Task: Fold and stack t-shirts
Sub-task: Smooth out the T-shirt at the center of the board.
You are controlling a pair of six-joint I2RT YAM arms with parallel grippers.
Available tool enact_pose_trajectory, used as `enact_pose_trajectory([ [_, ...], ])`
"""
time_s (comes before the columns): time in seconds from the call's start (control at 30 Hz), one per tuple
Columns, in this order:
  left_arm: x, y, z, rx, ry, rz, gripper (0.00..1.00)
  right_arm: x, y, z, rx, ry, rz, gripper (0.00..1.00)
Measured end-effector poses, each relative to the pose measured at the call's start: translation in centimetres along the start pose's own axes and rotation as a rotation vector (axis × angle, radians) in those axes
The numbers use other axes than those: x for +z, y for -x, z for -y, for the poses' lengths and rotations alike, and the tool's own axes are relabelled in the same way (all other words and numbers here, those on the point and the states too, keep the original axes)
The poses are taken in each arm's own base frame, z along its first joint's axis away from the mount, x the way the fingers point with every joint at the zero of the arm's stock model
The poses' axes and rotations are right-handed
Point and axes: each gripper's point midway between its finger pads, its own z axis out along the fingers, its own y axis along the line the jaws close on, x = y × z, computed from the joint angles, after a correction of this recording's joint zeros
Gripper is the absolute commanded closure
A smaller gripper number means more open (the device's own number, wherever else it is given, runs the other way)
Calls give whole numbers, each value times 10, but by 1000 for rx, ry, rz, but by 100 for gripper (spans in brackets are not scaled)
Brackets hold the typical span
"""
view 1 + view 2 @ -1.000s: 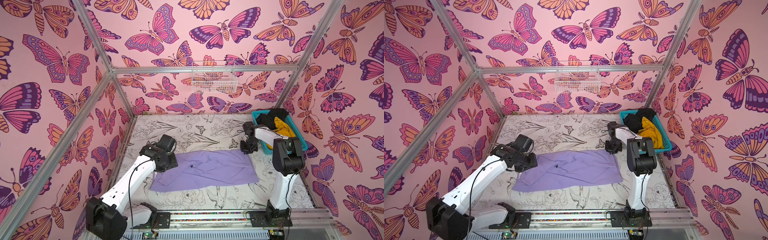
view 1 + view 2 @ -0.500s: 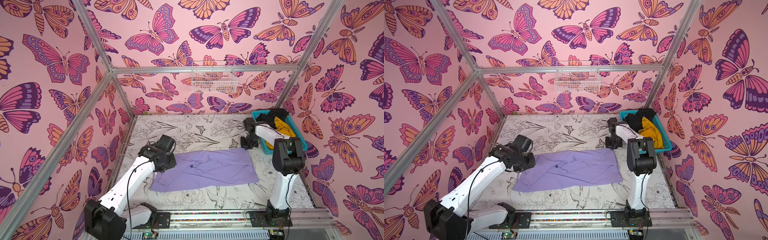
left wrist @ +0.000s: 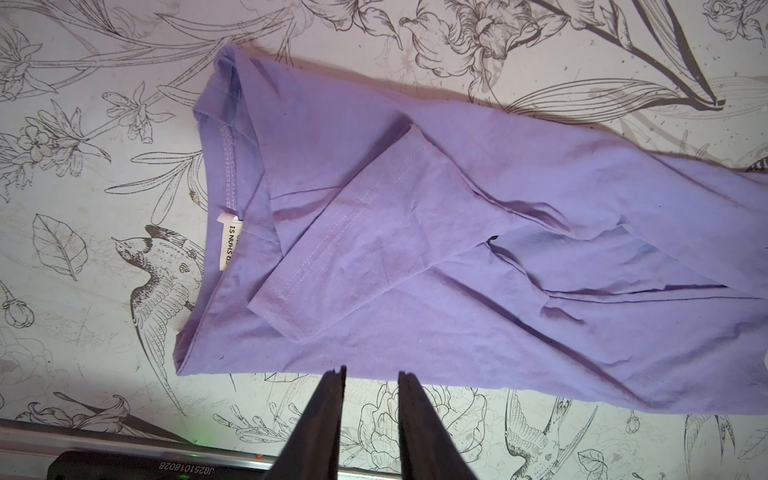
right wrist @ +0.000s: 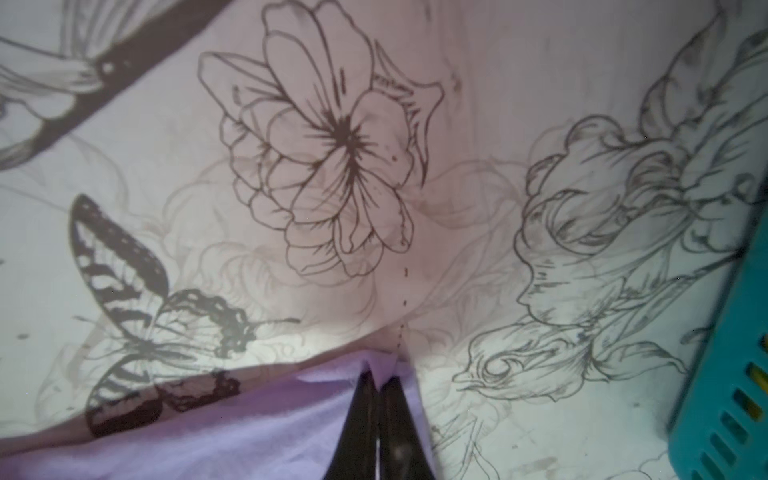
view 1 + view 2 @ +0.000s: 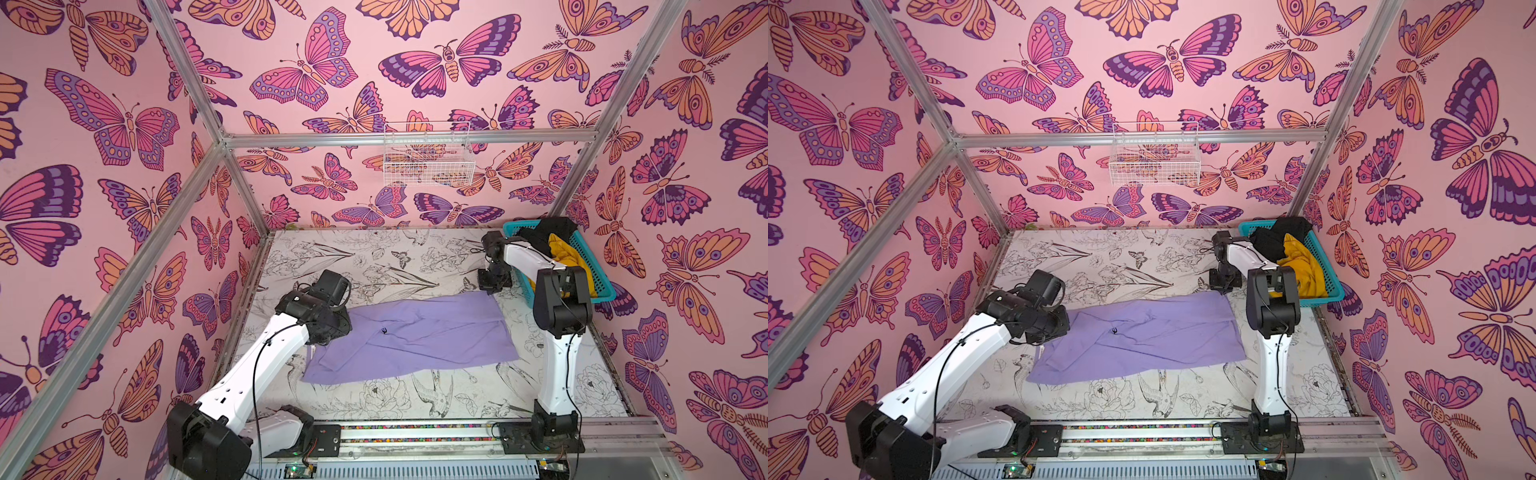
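Two grippers work opposite ends of lavender shirt (image 5: pixel 415 336), spread flat on table (image 5: pixel 365 257). Right gripper (image 4: pixel 377 376) pinches corner by teal basket (image 5: pixel 604 293), likely for fold. Left gripper (image 3: pixel 370 374) narrowly parted, empty, at collar-end edge. Yellow shirt (image 5: pixel 567 255) and black shirt (image 5: pixel 548 230) sit in basket.

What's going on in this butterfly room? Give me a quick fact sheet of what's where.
table: flower-printed; one shirt on it
lavender t-shirt: lying flat, a sleeve folded onto its body
teal plastic basket: far right corner, holds mustard-yellow t-shirt and black t-shirt
left gripper: open, empty, at the shirt's collar end
right gripper: shut on the shirt's corner beside the basket
folded stack: none visible
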Motion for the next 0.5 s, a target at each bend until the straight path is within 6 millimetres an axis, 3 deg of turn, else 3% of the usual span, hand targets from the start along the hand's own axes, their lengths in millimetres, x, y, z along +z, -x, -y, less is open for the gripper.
enact_pose_trajectory([
  [0.27,4,-2,-1,-2,10,-13,73,-9,22,-4,-1,7,39,100],
  [0.5,14,-2,1,3,27,-39,74,1,37,-6,-22,-2,39,70],
])
